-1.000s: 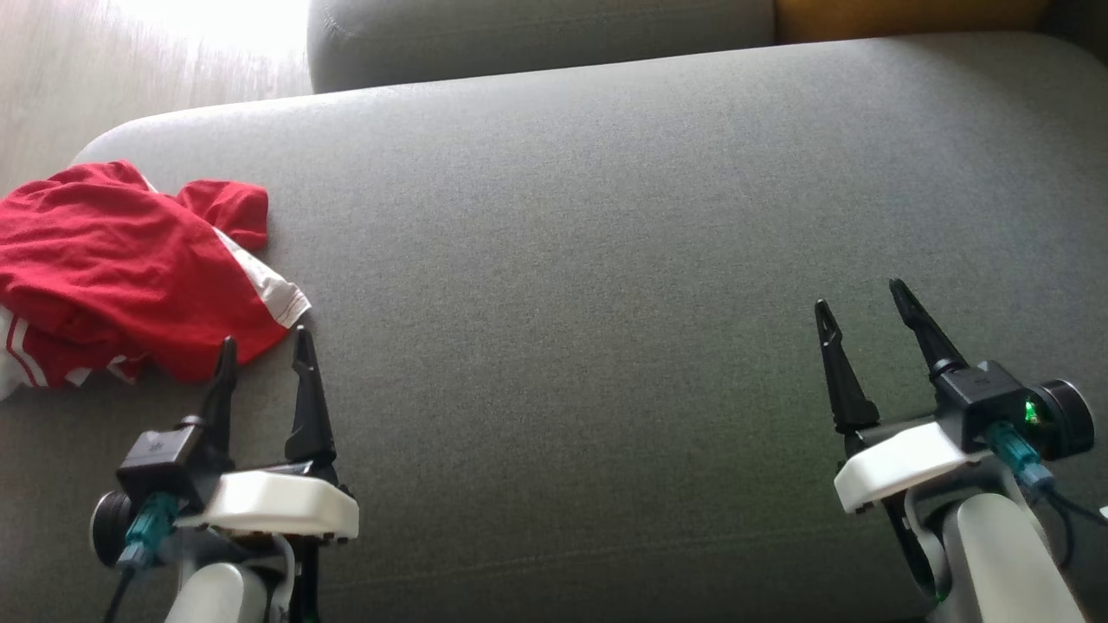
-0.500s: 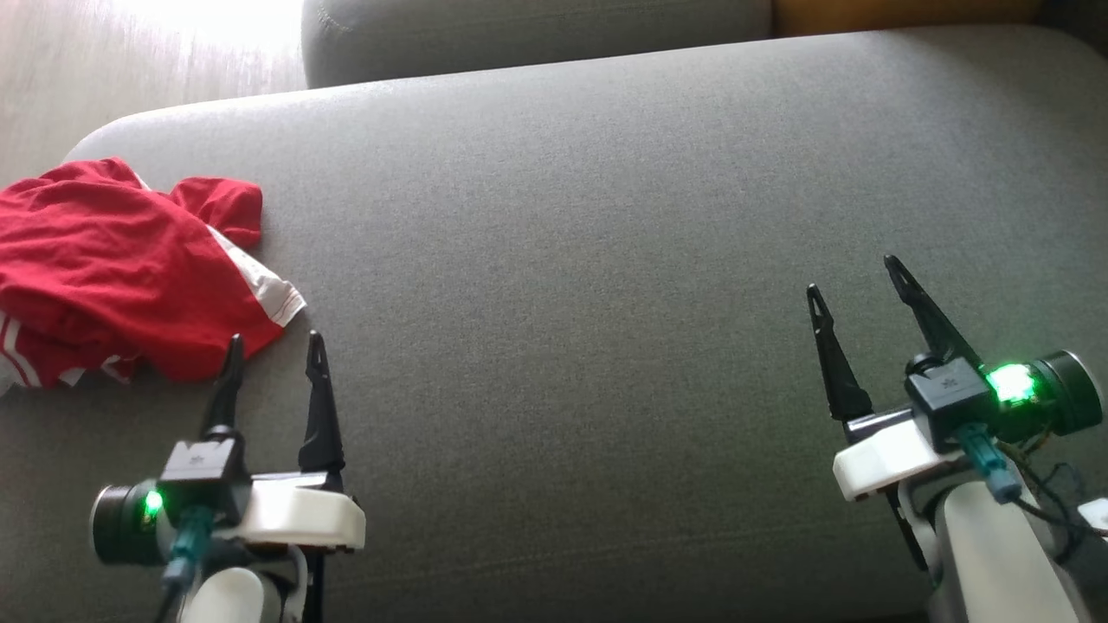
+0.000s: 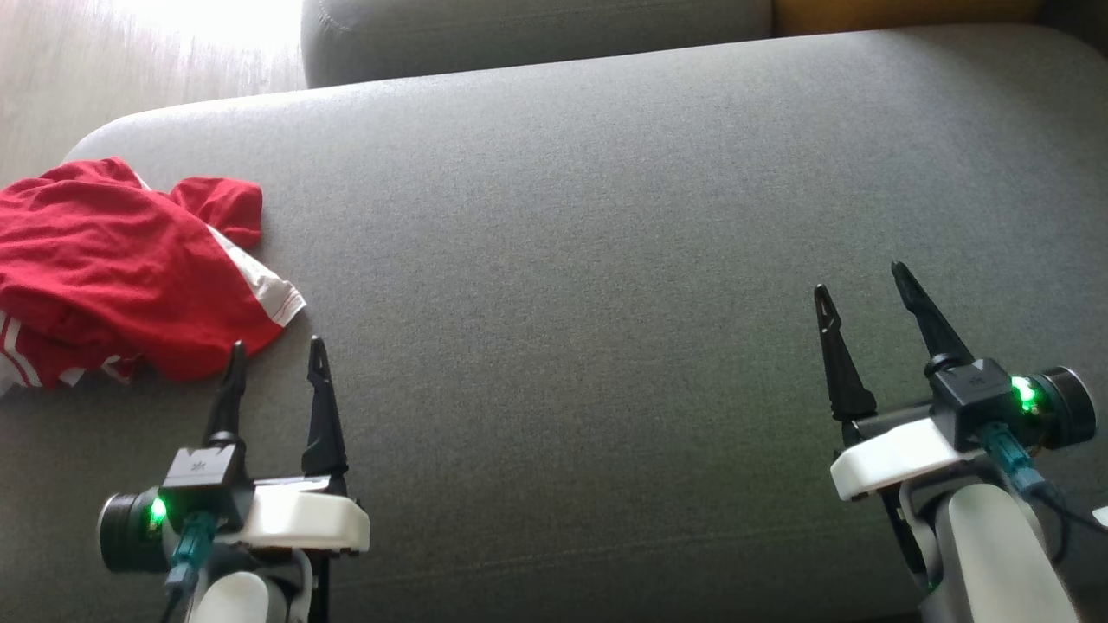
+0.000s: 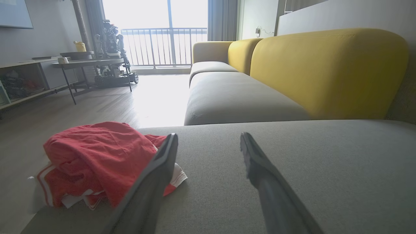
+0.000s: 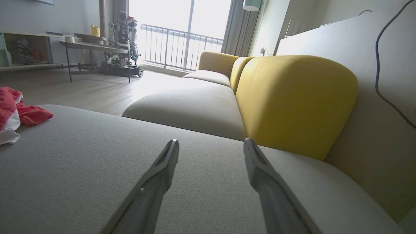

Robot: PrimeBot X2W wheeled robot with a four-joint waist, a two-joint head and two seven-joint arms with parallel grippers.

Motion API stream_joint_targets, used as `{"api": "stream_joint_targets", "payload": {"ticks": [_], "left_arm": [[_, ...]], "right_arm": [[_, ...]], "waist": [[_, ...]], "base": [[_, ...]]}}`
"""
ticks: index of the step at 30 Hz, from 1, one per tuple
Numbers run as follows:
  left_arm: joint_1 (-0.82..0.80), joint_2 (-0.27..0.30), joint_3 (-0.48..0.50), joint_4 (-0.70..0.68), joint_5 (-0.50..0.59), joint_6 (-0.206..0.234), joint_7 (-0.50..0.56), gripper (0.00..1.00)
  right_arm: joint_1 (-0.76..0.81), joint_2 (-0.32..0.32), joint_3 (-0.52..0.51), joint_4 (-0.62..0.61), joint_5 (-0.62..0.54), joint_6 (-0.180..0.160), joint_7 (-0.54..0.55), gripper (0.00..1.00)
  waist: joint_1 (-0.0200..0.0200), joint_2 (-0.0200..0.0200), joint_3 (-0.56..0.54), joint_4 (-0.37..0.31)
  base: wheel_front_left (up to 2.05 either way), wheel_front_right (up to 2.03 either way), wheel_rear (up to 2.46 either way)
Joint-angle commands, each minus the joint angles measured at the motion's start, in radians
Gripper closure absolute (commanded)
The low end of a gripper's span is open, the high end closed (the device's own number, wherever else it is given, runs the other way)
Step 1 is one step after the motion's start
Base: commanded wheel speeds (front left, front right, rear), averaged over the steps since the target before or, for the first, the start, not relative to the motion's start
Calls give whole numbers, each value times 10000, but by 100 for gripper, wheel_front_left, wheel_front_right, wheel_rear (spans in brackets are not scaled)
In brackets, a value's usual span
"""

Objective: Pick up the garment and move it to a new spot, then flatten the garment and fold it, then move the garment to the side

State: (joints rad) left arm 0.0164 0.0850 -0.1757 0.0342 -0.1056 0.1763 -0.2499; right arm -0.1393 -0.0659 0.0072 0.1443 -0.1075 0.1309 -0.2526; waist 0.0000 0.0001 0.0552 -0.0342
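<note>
The crumpled red fabric garment with white trim (image 3: 112, 260) lies bunched at the left edge of the grey upholstered seat cushion (image 3: 606, 216). My left gripper (image 3: 277, 346) sits just on its near side, fingers wide and empty, apparently placed for the pickup. My right gripper (image 3: 861, 284), equally wide and empty, stands well apart at right. The garment's left side is cut off; its type is unclear.

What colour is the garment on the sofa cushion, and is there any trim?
Red garment with white striped trim at its edges; clearest in the head view.
</note>
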Motion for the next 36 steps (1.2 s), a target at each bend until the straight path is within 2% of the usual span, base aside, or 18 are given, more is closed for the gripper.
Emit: {"api": "stream_joint_targets", "payload": {"ticks": [1, 14, 29, 36], "left_arm": [[-255, -20, 471, -281, -2, -79, -118, 0], [-117, -236, 712, 11, 261, -499, -118, 0], [12, -318, 783, 175, 388, -567, -118, 0], [-1, -334, 733, 132, 414, -502, -118, 0]], "right_arm": [[-438, 48, 183, -253, 188, -2, -91, 0], [-454, 105, 194, 160, 870, -2, -91, 0], [-385, 120, 202, 389, 1028, -2, -91, 0], [-343, 91, 297, 325, 1078, -2, -92, 0]], "waist": [[0, -1, -1, 1], [0, -1, -47, 18], [0, -1, -278, 58], [0, -1, -273, 511]], "base": [[0, 0, 0], [0, 0, 0], [0, 0, 0], [0, 0, 0]]}}
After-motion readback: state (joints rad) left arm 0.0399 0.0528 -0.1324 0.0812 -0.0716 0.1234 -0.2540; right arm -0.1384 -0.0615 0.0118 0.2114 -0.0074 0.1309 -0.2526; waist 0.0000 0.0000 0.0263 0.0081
